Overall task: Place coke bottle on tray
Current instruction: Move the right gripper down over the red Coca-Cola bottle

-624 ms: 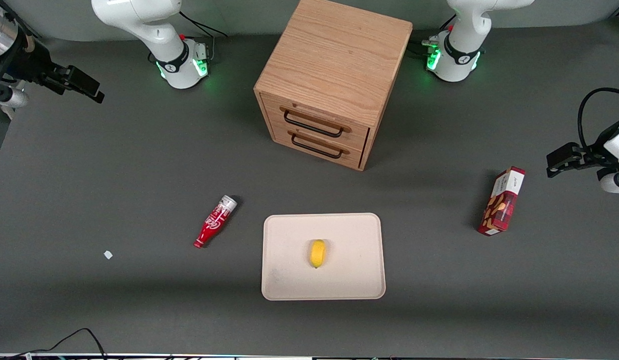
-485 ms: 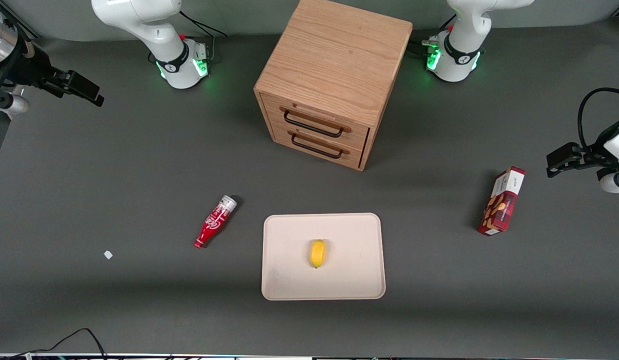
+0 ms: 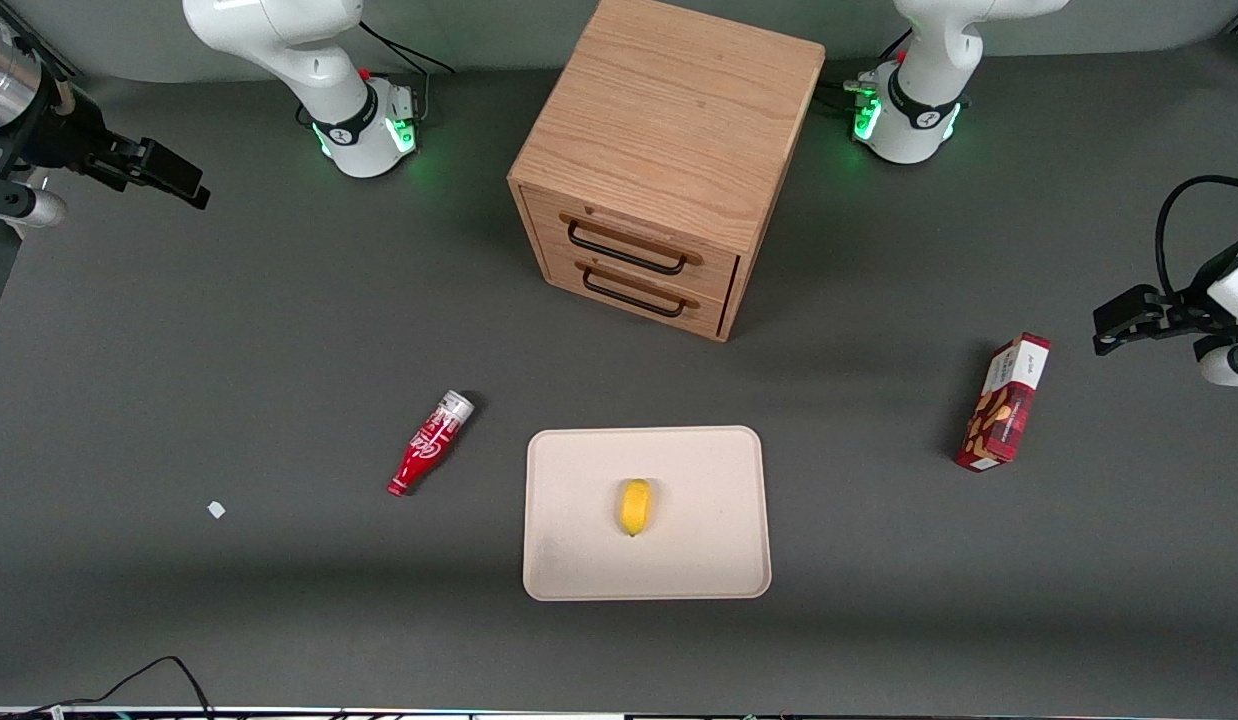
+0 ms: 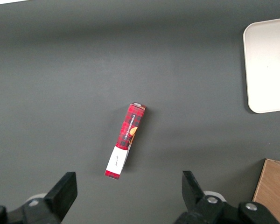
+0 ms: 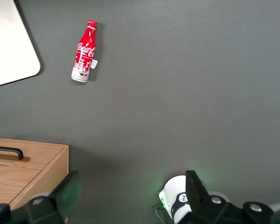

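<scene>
The coke bottle [image 3: 429,443] lies on its side on the grey table, red cap toward the front camera, silver base toward the cabinet. It lies beside the cream tray [image 3: 699,545], a short gap apart, on the working arm's side. A small yellow fruit [image 3: 635,506] lies in the middle of the tray. My right gripper [image 3: 184,185] hangs high at the working arm's end of the table, far from the bottle, open and empty. In the right wrist view the gripper [image 5: 133,189] has its fingers wide apart, with the bottle [image 5: 84,51] and a tray corner [image 5: 11,46] well off from it.
A wooden two-drawer cabinet [image 3: 669,150] stands farther from the front camera than the tray. A red snack box [image 3: 1004,402] lies toward the parked arm's end. A small white scrap [image 3: 216,510] lies on the table near the bottle. The arm bases [image 3: 364,135] stand beside the cabinet.
My right arm's wrist has shifted very slightly; the bottle, tray and everything else are where they were.
</scene>
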You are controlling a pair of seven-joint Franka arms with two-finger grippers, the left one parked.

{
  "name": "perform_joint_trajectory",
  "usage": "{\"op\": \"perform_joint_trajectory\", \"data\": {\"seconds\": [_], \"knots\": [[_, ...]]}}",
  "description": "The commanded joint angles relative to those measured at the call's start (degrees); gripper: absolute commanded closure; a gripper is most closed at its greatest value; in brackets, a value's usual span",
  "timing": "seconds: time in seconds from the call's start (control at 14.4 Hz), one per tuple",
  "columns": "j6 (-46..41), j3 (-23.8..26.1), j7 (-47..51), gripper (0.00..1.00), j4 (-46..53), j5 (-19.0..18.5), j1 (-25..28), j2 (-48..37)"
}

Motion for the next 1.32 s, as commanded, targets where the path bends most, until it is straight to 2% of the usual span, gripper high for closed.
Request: {"op": "perform_joint_trajectory", "data": {"seconds": [0.0, 0.07, 0.21, 0.42, 0.55, 0.69, 0.9, 1.11, 1.25], "knots": [[-1.20, 0.82, 0.19, 0.00, 8.01, -0.07, 0.70, 5.52], [-1.11, 2.57, 1.67, 0.00, 10.65, 0.02, 0.61, 8.15], [-0.24, 4.16, 10.07, 0.00, 13.39, 3.16, 0.61, 13.77], [7.92, 5.39, 22.65, 0.00, 11.66, 6.70, 0.70, 20.72], [12.40, 6.18, 30.21, 0.00, 9.37, 6.70, 0.70, 26.52], [20.37, 6.54, 34.28, 0.00, 4.99, 6.70, 0.70, 31.19], [35.93, 7.42, 36.31, 0.00, -2.75, 5.74, 1.05, 35.32], [48.06, 7.51, 36.40, 0.00, -9.07, 2.84, 1.14, 38.41], [53.63, 7.51, 36.40, 0.00, -11.64, 2.48, 1.67, 39.63]]}}
